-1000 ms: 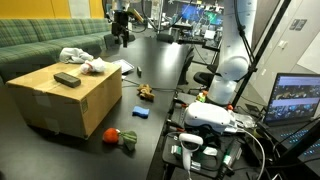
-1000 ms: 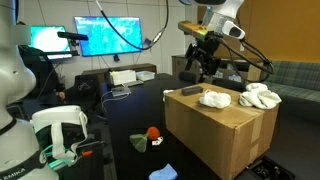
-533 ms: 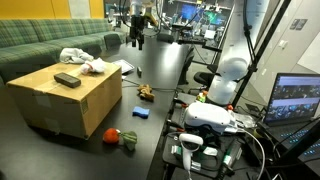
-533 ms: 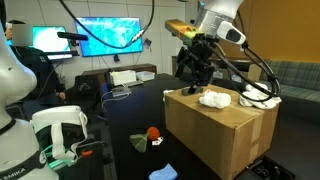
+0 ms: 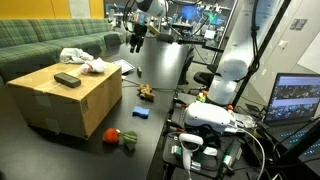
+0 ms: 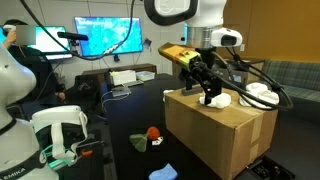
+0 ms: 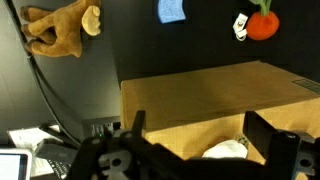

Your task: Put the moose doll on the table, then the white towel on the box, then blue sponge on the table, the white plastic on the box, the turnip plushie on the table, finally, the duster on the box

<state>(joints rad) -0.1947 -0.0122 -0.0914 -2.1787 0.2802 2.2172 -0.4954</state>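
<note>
Held claw (image 6: 203, 88) wide open and empty above edge of box (image 5: 70, 100); found duster (image 5: 67, 79), towel (image 5: 75, 56) and plastic (image 5: 93, 67) resting on top, moose doll (image 5: 146, 92), sponge (image 5: 141, 112) and turnip (image 5: 112, 134) down on surface (image 5: 160, 70), presumably sorted as asked

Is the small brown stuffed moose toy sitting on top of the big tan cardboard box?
No, the moose toy lies on the black table, apart from the cardboard box.

The arm (image 6: 195, 12) hangs over the box (image 6: 210, 135) with its jaws spread, well clear of a white bundle (image 6: 224, 101) lying on the box top. On the black surface (image 6: 128, 115) beside the box sit the turnip plushie (image 6: 153, 132) and the blue sponge (image 6: 163, 173).
</note>
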